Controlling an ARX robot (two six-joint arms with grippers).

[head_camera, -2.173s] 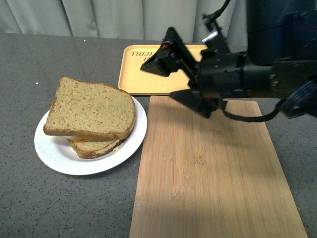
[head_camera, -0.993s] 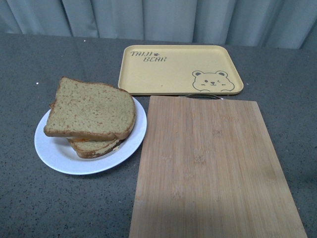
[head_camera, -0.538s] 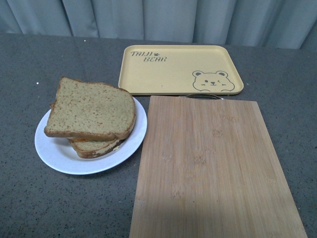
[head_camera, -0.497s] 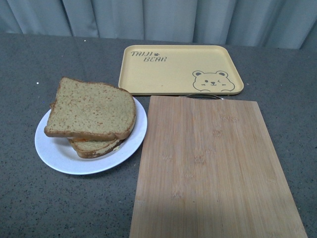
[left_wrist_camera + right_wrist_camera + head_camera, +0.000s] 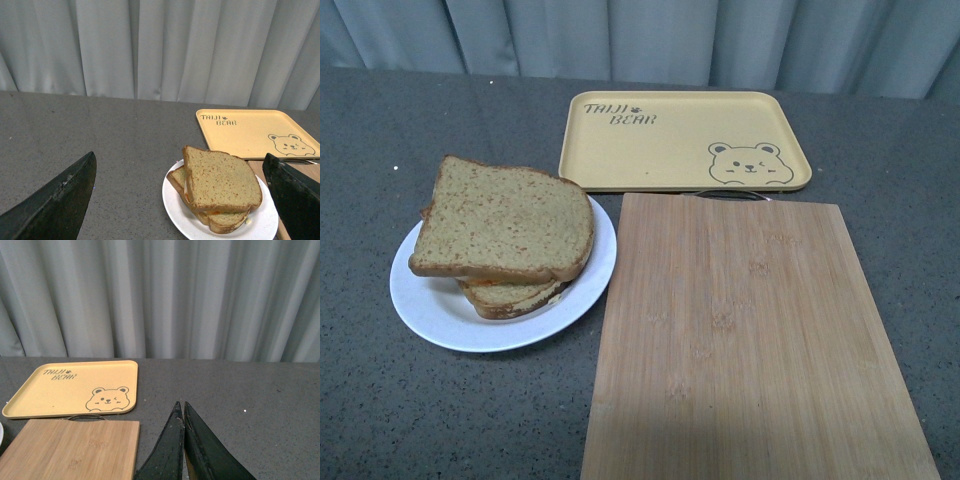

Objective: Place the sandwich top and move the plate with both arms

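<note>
Half the job looks done: the sandwich top (image 5: pixel 505 220) already lies on the lower slices (image 5: pixel 512 294) on the plate (image 5: pixel 430 305), at the frame's left. Moving the plate remains. The left gripper (image 5: pixel 179 156) gapes wide, empty; the right gripper (image 5: pixel 182 405) is pinched closed on nothing.

I pulled my right arm back out of the front camera's sight. About two seconds earlier it had hung over the near edge of the yellow tray (image 5: pixel 650 150) and the far end of the wooden board (image 5: pixel 750 330). With it gone, the tray's bear print (image 5: pixel 751 162) and the rest of its lettering came into the open. My right tool (image 5: pixel 182 407), whose jaws had been spread wide then, ended with its two tips pressed together and nothing between them, as the right wrist view showed.
</note>
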